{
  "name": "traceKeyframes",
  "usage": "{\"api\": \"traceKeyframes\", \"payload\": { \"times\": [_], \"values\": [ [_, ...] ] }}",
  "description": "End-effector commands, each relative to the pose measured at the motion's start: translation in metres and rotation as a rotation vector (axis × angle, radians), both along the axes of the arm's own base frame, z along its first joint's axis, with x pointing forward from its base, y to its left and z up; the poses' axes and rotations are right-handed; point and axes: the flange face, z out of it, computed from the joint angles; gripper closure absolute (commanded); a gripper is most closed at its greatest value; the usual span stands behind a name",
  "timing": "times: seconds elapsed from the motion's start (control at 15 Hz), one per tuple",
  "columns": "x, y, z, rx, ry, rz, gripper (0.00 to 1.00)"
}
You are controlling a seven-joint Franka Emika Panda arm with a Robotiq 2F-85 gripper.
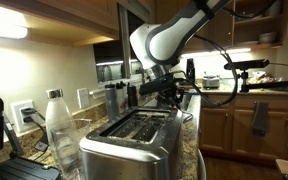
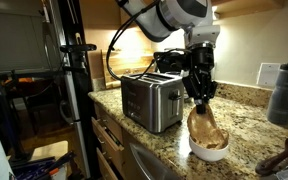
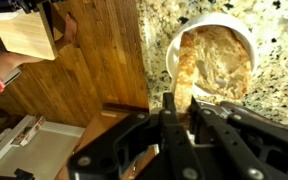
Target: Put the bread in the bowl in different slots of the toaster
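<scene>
A white bowl (image 2: 210,152) stands on the granite counter beside the steel toaster (image 2: 150,100). Tan bread slices (image 3: 224,60) stand in the bowl (image 3: 212,20). My gripper (image 2: 199,97) hangs straight above the bowl. In the wrist view its fingers (image 3: 181,108) are closed on the top edge of one upright slice (image 3: 184,65) whose lower part is still in the bowl. In an exterior view the toaster (image 1: 134,135) fills the foreground with its two dark slots on top, and the gripper (image 1: 169,92) is behind it.
A clear plastic bottle with a white cap (image 1: 60,125) stands next to the toaster. A grey jug (image 2: 287,90) stands by the wall past the bowl. The counter edge and wooden cabinets (image 3: 84,70) run close to the bowl. A tripod (image 2: 74,60) stands on the floor.
</scene>
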Motion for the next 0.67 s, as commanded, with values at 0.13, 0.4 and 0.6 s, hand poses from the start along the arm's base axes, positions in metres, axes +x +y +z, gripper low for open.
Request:
{"api": "traceKeyframes", "payload": {
  "times": [0.13, 0.4, 0.6],
  "values": [
    [-0.001, 0.006, 0.003, -0.007, 0.052, 0.010, 0.90],
    [-0.004, 0.006, 0.013, -0.017, 0.060, 0.007, 0.90],
    [-0.007, 0.007, 0.025, -0.025, 0.062, 0.004, 0.90]
  ]
}}
